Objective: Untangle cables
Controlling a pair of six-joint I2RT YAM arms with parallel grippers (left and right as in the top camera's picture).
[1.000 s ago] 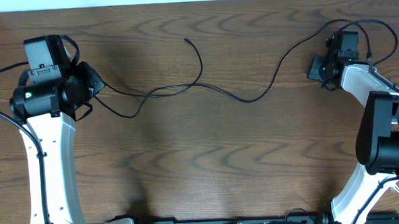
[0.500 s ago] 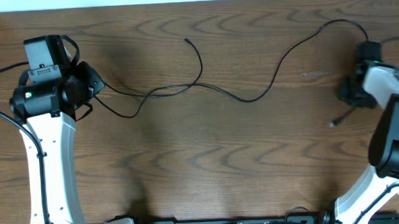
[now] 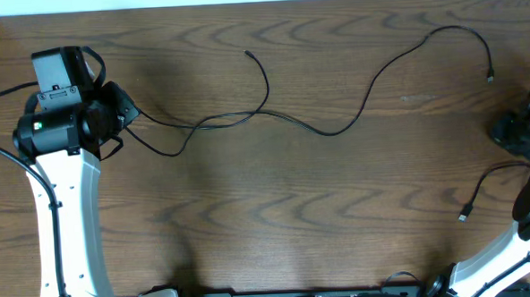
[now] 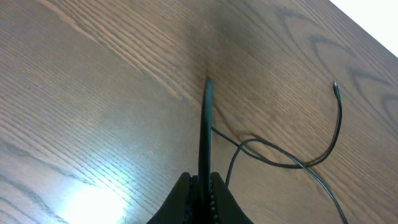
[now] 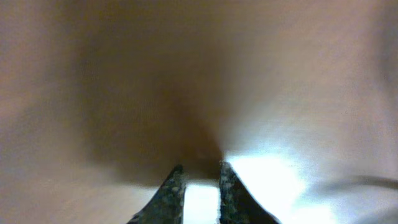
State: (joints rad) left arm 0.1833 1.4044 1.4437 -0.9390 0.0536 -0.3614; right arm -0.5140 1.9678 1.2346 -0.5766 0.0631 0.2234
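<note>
My right pincer (image 5: 198, 169) has pulled back to the bench (image 3: 250, 221) edge, narrowly parted. The black cable (image 3: 336, 130) now lies free at its right end. The left pincer (image 4: 200, 186) stays clamped on it.

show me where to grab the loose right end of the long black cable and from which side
Grip the black cable just behind its small plug, on the short straight run below the arch. It lies flat on the table, so come straight down from above with the gripper fingers on either side of that run. The left gripper holds the cable at its far left.
</note>
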